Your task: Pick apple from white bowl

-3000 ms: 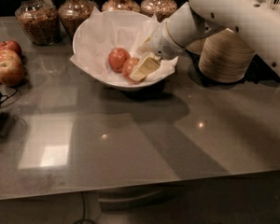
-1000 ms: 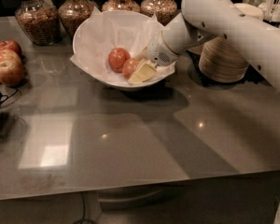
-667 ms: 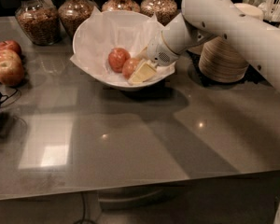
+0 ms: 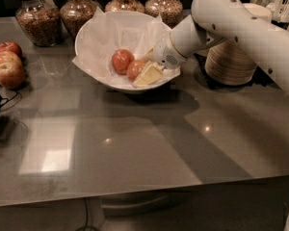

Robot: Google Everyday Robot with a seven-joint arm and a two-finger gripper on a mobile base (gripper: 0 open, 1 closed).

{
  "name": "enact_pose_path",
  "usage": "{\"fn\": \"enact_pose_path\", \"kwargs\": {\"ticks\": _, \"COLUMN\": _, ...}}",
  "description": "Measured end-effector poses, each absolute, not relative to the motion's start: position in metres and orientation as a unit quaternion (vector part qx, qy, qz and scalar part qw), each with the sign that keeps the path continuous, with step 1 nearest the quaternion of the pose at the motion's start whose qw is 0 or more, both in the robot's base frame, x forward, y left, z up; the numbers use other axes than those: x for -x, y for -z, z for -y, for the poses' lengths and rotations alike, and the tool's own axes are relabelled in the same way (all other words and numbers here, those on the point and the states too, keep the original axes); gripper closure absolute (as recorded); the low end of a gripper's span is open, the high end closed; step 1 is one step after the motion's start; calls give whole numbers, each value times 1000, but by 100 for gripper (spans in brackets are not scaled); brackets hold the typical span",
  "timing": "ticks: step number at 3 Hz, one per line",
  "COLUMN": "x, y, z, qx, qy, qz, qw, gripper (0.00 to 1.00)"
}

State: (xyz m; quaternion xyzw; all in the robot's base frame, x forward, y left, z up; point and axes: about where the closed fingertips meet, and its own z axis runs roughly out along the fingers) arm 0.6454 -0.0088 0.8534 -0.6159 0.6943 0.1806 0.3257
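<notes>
Gripper [image 4: 143, 71] is down inside the white bowl [image 4: 89, 32], right up against the apple [image 4: 134, 68], the paler one beside the darker apple [image 4: 121, 60]. Can't tell if it's clamped yet. Whatever the jaws are doing, nothing else has really moved in the last second; only the arm [image 4: 231, 18] shifted before that. The apple's still on the paper, so I'd guess mid-grasp, no lift yet.

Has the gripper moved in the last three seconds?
Yes, slightly: the gripper has sunk toward the near rim of the white bowl, beside the apple.
</notes>
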Motion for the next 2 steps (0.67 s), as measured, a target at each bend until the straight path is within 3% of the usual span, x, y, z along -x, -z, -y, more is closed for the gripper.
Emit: {"fn": "enact_pose_path", "kwargs": {"ticks": 2, "x": -640, "y": -889, "z": 16, "qx": 600, "qy": -262, "qz": -645, "qw": 394, "gripper": 100}}
